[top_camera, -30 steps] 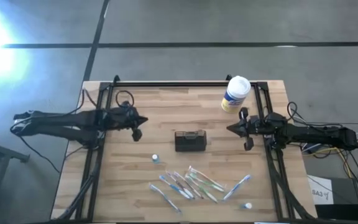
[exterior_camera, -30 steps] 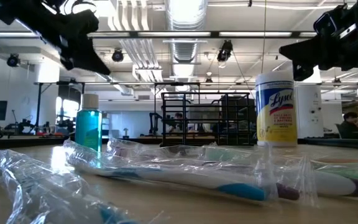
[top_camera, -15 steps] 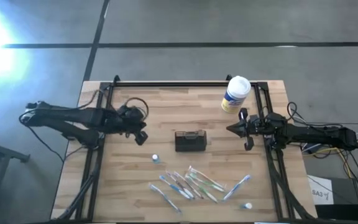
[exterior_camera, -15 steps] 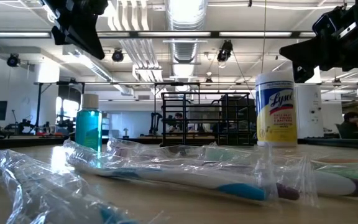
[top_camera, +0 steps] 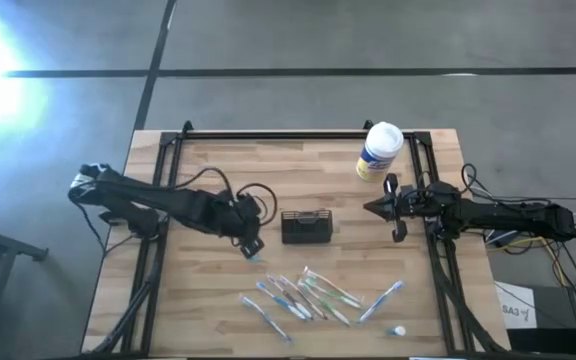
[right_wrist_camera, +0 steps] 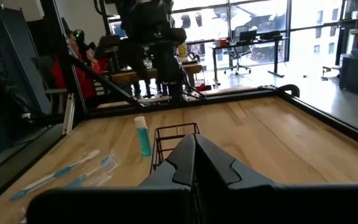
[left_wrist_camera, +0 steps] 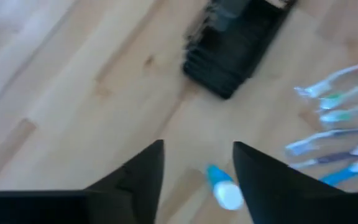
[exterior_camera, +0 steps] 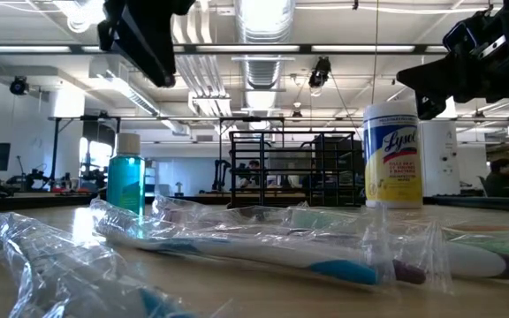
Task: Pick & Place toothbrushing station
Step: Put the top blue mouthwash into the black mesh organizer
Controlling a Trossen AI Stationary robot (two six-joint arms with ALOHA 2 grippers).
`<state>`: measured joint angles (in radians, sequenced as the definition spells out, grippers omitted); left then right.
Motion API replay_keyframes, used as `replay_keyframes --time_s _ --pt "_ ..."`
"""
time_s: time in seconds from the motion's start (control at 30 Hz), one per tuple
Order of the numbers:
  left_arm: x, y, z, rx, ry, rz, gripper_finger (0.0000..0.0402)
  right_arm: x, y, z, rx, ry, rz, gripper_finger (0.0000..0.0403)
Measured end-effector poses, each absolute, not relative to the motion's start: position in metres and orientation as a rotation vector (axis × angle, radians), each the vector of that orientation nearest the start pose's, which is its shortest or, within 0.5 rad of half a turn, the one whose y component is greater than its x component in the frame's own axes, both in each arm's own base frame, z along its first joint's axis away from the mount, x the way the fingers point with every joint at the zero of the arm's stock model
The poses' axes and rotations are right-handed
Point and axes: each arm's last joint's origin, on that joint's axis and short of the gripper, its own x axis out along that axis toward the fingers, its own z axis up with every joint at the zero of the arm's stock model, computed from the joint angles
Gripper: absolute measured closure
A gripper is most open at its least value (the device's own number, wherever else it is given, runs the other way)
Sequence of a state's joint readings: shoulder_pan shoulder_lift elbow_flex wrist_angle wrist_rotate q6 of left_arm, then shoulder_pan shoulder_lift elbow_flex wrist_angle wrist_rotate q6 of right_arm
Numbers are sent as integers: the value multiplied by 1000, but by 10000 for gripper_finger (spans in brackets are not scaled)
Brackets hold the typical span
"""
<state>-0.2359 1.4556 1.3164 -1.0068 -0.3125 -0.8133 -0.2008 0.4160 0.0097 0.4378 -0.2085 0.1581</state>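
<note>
On the wooden table (top_camera: 218,290) sits the black slotted toothbrushing station (top_camera: 306,227).

Overhead cam looks straight down; low cam sits at tabletop level. Both wrist cams catch the holder (left_wrist_camera: 238,46).

We see the black holder (top_camera: 306,226) mid-worktop, left gripper (top_camera: 251,245) just beside its left, right gripper (top_camera: 396,210) near the right edge, white canister (top_camera: 379,150) toward the far right corner, toothbrushes (top_camera: 308,295) along the near edge.

The wooden table (top_camera: 218,170) carries toothbrushing station (top_camera: 306,227), canister (top_camera: 379,150), toothbrushes (top_camera: 303,295).
</note>
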Motion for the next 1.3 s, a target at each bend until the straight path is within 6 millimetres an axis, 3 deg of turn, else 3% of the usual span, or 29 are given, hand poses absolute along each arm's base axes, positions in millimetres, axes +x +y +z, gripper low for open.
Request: replay_keyframes --time_s 0.13,0.27,0.6,1.3 --pt "288 -63 306 -458 1098 474 141 122 -19 170 153 -18 9 394" --pt "297 -69 299 -427 1210 520 122 122 -19 170 153 -14 9 394" --pt "312 -84 268 -402 1370 479 121 122 -19 167 157 17 6 394" --pt "307 -85 245 -481 1400 487 122 122 -19 165 160 31 5 394"
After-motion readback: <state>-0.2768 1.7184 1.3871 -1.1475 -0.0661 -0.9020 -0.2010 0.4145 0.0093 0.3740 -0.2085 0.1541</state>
